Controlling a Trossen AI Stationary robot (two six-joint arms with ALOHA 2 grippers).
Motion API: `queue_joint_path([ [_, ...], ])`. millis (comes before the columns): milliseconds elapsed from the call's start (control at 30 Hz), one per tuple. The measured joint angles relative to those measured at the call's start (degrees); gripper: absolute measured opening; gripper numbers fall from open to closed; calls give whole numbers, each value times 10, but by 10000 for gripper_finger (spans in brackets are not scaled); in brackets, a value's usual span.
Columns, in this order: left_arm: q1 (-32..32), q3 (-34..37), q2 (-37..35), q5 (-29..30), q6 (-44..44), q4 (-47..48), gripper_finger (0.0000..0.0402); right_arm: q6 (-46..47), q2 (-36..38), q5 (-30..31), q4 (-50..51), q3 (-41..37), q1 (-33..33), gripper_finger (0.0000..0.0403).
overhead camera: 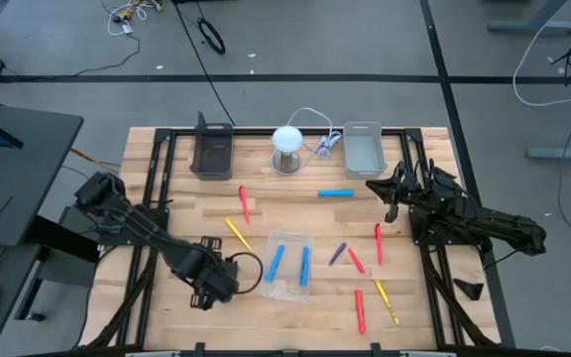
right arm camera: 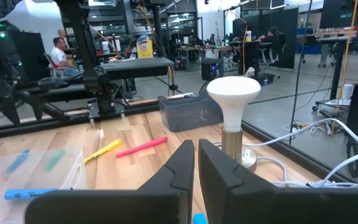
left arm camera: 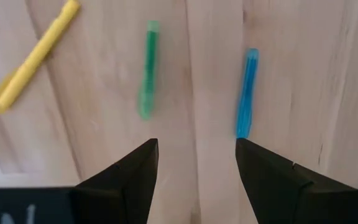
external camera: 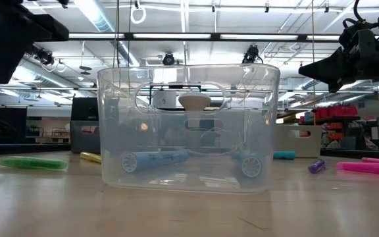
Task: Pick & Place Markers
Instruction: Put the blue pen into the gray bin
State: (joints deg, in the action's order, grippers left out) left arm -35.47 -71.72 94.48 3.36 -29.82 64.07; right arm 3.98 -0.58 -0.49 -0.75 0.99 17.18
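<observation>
Two blue markers (overhead camera: 276,260) (overhead camera: 305,266) lie inside the clear tray (overhead camera: 287,288) at the table's middle near side. More markers lie flat on the wood: red (overhead camera: 244,203), yellow (overhead camera: 238,233), blue (overhead camera: 335,193), red (overhead camera: 378,243), purple (overhead camera: 337,253), red (overhead camera: 359,309), yellow (overhead camera: 387,300). My left gripper (overhead camera: 216,286) hovers just left of the tray, open, pointing down. Its wrist view shows a green marker (left arm camera: 148,68), a blue marker (left arm camera: 247,93) and a yellow marker (left arm camera: 33,56) beyond its open gripper (left arm camera: 196,146). My right gripper (overhead camera: 389,203) is shut and empty, raised near the grey tray.
A black tray (overhead camera: 212,154), a white bulb lamp (overhead camera: 287,147) with its cord, and a grey tray (overhead camera: 363,151) stand along the far edge. Bare wood lies between the scattered markers. People sit in the room beyond the table (right arm camera: 58,50).
</observation>
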Motion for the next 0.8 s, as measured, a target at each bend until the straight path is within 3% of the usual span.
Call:
queue_joint_path([
  [800,-34,-1,106,-35,-28,-116,222,0,0,0,0,0,0,29],
])
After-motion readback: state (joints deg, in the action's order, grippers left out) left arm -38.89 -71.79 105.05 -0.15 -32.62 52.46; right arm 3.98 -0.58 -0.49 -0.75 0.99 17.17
